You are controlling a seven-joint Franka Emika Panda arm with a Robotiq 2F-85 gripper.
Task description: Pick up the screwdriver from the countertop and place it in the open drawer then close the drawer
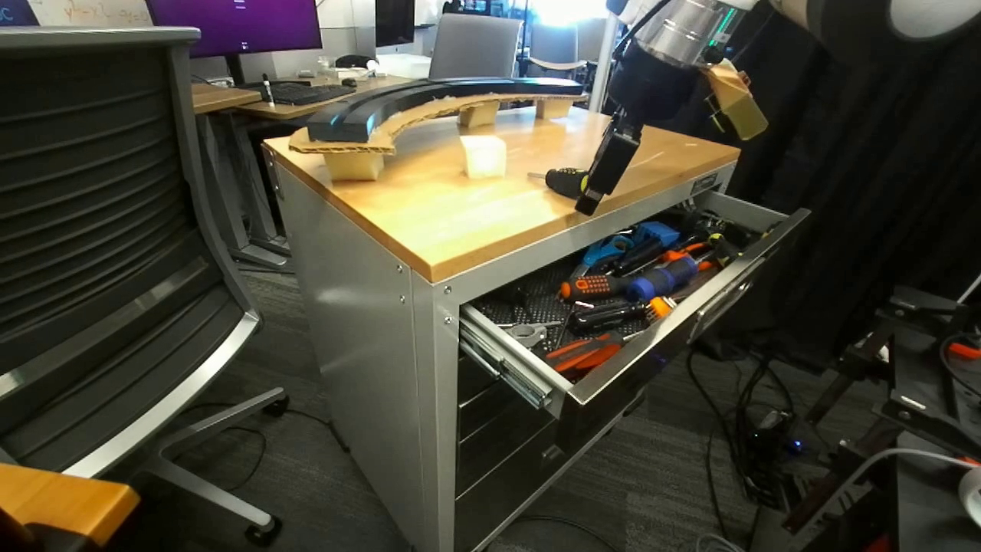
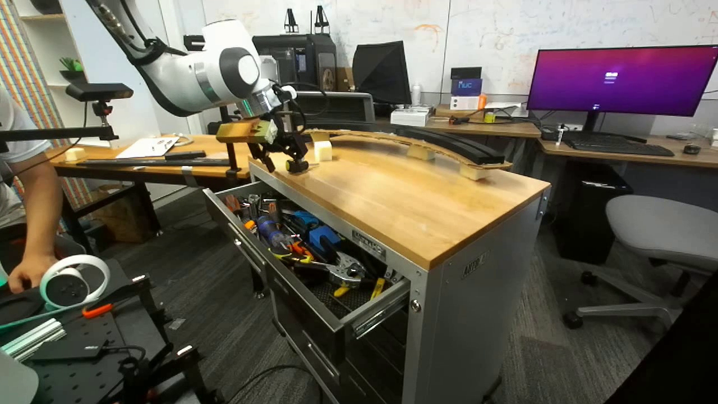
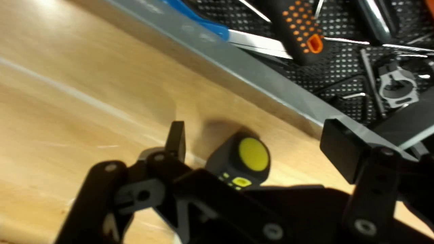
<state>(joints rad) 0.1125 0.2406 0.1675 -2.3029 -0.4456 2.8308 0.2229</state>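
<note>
A stubby screwdriver lies on the pale wooden countertop, close to the edge that runs above the drawer. It's a squat little thing: a fat, nearly black handle marked with yellow, and a thin, short shaft sticking out of one end, aimed away from the gripper. Seen from the wrist, the butt of the handle faces the camera, capped with a round yellow disc. Just below the disc there's a small yellow oval with a few yellow flecks around it, and the dark sides have softly rounded corners. A blurry shadow falls on the wood beside it. From that angle the shaft is hidden.

The gripper's black fingers stand wide apart, one on either side of the handle, with bare wood showing in both gaps. Whether their tips touch the countertop, I can't tell.

The drawer stands open, full of bigger tools: a black handle with orange dots, a ribbed blue one. Back on the countertop, a pale block sits near the screwdriver, past the tip of its shaft.
</note>
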